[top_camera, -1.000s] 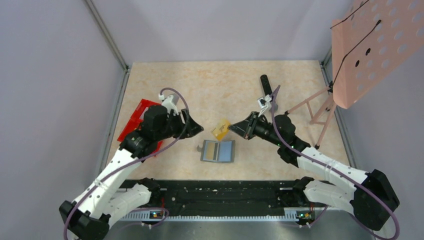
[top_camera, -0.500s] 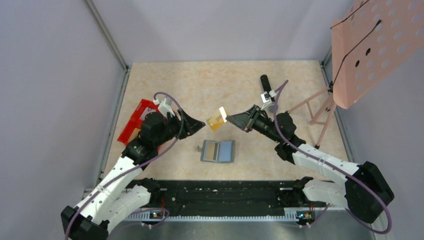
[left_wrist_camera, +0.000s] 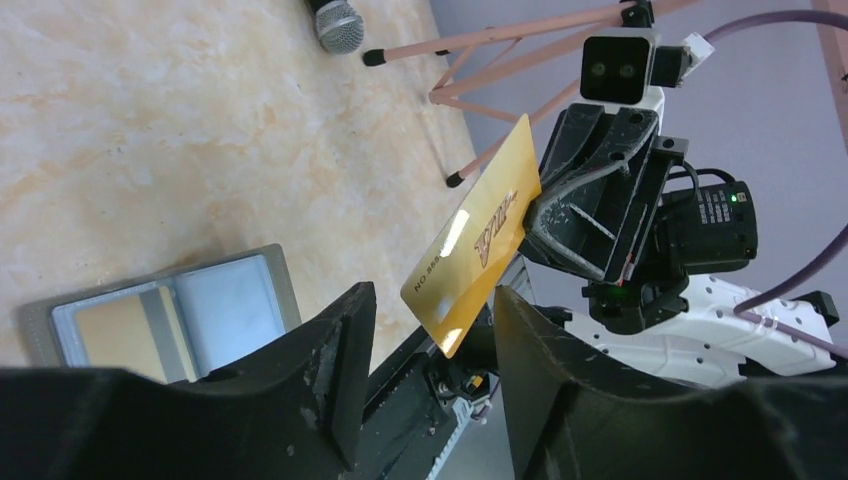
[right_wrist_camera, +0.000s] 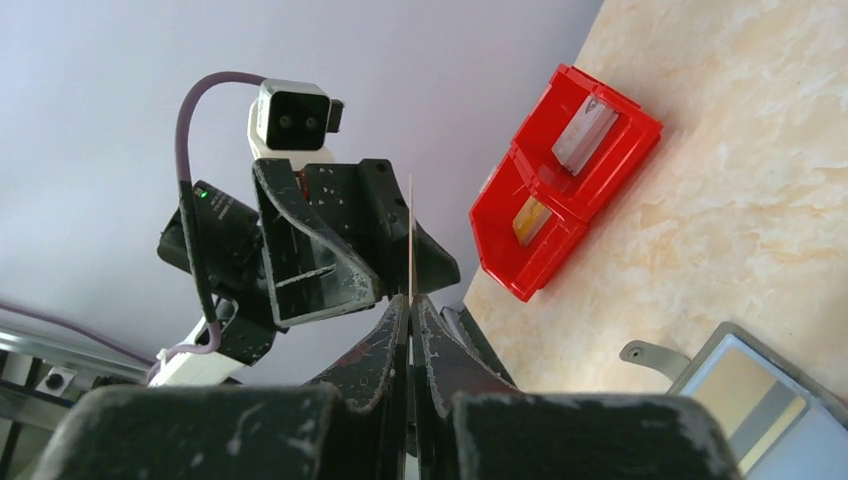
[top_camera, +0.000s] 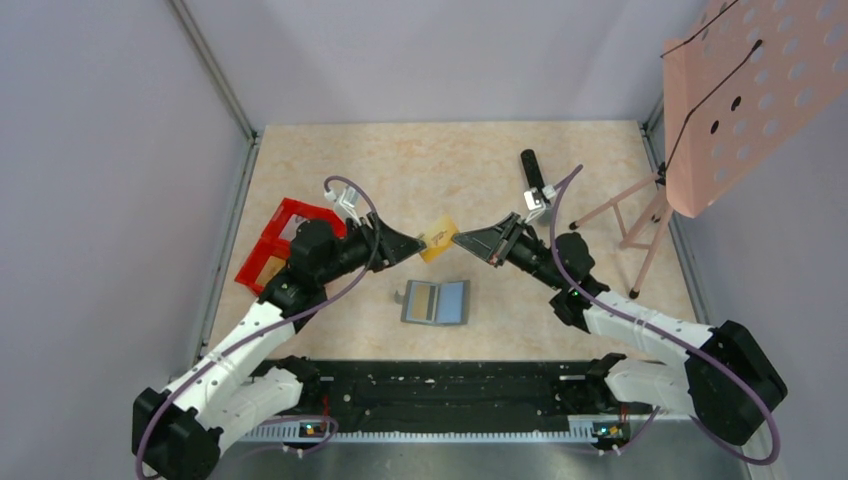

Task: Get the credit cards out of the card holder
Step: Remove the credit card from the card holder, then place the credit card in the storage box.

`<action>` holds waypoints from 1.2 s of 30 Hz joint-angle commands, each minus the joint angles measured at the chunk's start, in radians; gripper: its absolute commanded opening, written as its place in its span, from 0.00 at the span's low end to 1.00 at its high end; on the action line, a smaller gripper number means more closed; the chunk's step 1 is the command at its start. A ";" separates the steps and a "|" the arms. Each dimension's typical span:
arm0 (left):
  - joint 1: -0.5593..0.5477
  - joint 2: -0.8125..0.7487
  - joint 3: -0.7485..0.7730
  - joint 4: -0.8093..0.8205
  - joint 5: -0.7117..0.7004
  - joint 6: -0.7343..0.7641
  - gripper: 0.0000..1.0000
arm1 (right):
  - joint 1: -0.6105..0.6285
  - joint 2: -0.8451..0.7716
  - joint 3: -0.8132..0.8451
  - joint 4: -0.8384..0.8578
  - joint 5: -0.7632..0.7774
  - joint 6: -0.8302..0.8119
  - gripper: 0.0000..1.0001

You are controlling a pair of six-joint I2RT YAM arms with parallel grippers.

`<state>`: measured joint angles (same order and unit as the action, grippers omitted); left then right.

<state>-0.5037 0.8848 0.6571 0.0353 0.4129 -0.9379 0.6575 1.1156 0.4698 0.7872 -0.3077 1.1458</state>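
The card holder [top_camera: 436,301] lies open on the table [top_camera: 340,160]. High above the table, the gold card [top_camera: 439,239] is pinched in the right gripper [top_camera: 459,240], and the left gripper [top_camera: 421,243] gapes around its corner. I'd clamp left squarely before right lets go, then maybe drop it in the red bin [top_camera: 258,262].

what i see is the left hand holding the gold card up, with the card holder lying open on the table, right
No: the right hand holds the gold card up, shut on its edge, as the right wrist view shows; the left hand is open. The card holder does lie open on the table.
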 commanded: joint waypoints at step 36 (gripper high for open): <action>0.717 -0.004 0.318 -0.734 -0.079 0.277 0.00 | -0.028 -0.264 -0.119 -0.288 0.081 -0.169 0.99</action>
<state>0.1078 0.8810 0.9279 -0.5598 0.3283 -0.7300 0.6456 0.8753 0.3702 0.5236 -0.2287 1.0130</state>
